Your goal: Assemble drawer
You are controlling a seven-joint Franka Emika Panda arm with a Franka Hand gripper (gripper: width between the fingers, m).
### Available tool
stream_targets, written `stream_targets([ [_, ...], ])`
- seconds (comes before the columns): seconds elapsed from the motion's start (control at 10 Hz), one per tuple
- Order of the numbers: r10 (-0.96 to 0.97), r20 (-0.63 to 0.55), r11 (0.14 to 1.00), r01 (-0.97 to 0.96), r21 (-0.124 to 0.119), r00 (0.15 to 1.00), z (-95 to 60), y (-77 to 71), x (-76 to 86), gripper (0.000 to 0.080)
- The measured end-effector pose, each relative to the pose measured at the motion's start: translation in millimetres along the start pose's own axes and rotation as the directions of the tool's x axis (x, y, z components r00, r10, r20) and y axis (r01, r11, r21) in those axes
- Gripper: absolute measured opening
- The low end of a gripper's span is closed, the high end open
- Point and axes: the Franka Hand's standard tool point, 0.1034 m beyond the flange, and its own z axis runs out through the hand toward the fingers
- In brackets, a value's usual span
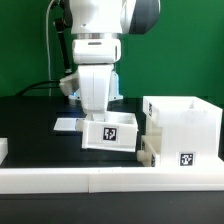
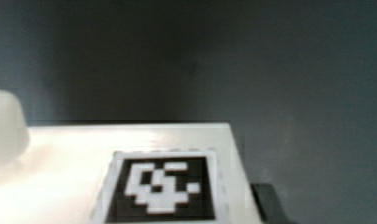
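Small white rigid plastic drawer box point(image 1: 110, 132) directly beneath gripper point(image 1: 97, 112); light, slick; grasp thin wall. Jaw state indeterminate.

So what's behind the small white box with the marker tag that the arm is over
Behind the small tagged box a flat white piece lies on the dark table. The box and arm cover the rest, and the end effector's fingers aren't clearly visible.

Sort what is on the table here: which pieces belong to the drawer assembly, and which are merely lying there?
Part of the job:
- white drawer box, at the exterior view's right
- small tagged white box under the arm
- the gripper; its fingers are not clearly visible

Just there:
- marker board lying flat behind the small box
- white rail along the front edge
- black table
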Motion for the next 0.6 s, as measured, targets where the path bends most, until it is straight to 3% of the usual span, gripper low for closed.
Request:
stream_targets([
  [0.3,-0.003,-0.001,1.000,0.003,0.008,1.000,3.9,-2.6,0.0,0.0042],
  [0.6,-0.032,0.001,0.999,0.032,0.023,0.999,-1.9,8.9,7.4,0.0042],
])
